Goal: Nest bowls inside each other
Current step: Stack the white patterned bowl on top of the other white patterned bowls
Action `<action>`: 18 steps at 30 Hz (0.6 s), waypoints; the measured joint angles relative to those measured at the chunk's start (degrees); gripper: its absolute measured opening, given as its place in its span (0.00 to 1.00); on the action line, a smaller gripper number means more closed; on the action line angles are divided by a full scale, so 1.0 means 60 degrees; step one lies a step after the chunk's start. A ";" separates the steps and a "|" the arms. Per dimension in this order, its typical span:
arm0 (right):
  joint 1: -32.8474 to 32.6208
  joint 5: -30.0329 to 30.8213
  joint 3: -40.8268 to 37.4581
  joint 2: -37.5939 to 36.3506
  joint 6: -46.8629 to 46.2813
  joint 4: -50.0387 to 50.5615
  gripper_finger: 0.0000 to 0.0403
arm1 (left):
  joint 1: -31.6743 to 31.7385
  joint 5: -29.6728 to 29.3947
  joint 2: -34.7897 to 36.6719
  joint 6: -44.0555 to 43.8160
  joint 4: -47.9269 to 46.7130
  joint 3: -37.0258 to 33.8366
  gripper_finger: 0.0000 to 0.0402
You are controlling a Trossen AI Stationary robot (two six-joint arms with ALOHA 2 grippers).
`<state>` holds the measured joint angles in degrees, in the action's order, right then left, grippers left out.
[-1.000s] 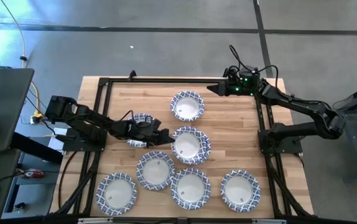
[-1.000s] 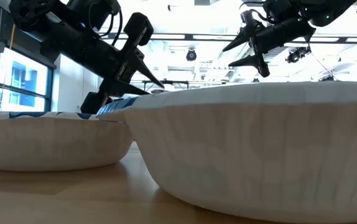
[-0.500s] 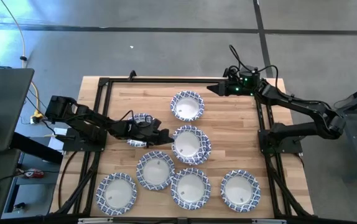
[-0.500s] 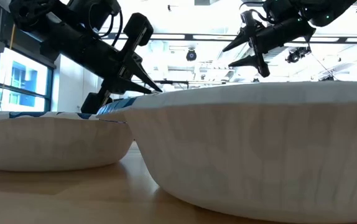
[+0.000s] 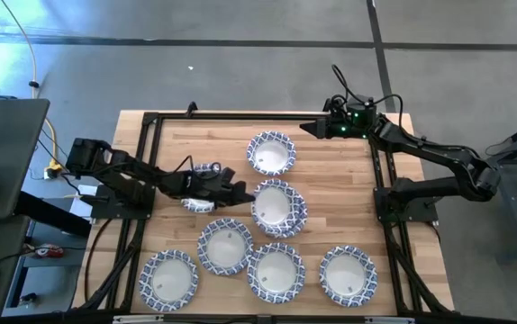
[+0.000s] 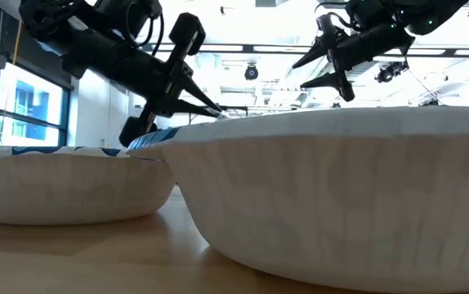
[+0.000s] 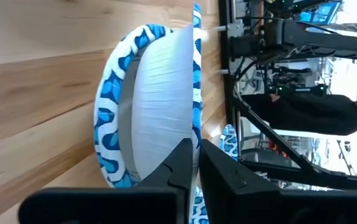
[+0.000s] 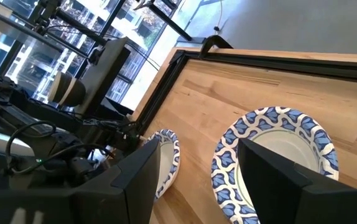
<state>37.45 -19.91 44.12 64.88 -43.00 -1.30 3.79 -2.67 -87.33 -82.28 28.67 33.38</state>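
Several white bowls with blue-patterned rims lie on the wooden table. My left gripper (image 5: 245,192) reaches in from the left and is shut on the left rim of the middle bowl (image 5: 278,209). A second bowl (image 5: 201,176) lies partly hidden under that arm. A third bowl (image 5: 271,153) sits farther back. My right gripper (image 5: 308,128) hangs open and high over the far side of the table, with nothing between its fingers. My left gripper pinches the middle bowl's rim (image 7: 196,118) on its left side between the two fingers, one on the inner face and one on the outer wall. The fingers come from the table's left, slanting a little downward. Whether the bowl's held side is off the table, I cannot tell.
A row of bowls lies along the near edge (image 5: 169,279) (image 5: 275,272) (image 5: 349,275), with one more bowl (image 5: 225,246) just behind it. A black frame (image 5: 147,162) borders the table. In the low view two bowls (image 6: 341,188) (image 6: 63,184) fill the foreground.
My left gripper has shut its fingers on the middle bowl's rim; in the low view the gap between its fingertips has gone. The right arm has kept still.
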 joint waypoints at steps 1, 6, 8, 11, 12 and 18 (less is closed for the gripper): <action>0.0000 0.0001 0.0000 0.0000 0.0000 0.0000 0.52 | -0.0004 0.0009 -0.0017 0.0035 -0.0089 0.0045 0.03; 0.0002 0.0008 0.0000 0.0000 0.0000 0.0000 0.52 | -0.0038 0.0178 -0.0429 0.0091 -0.0260 0.0241 0.03; 0.0000 0.0008 0.0000 0.0000 0.0000 -0.0004 0.52 | -0.0101 0.0239 -0.0678 0.0073 -0.0242 0.0369 0.03; 0.0000 0.0008 0.0000 0.0000 0.0000 0.0000 0.52 | -0.0172 0.0529 -0.1111 0.0079 -0.0237 0.0687 0.03; 0.0000 0.0008 0.0000 0.0000 0.0000 0.0000 0.52 | -0.0200 0.0637 -0.1237 0.0111 -0.0234 0.0809 0.03; 0.0000 0.0008 0.0000 0.0000 0.0000 0.0026 0.52 | -0.0270 0.1195 -0.2098 0.0402 -0.0238 0.1682 0.03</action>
<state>37.45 -19.86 44.12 64.88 -43.00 -1.14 2.17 4.50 -99.92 -79.87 27.24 43.47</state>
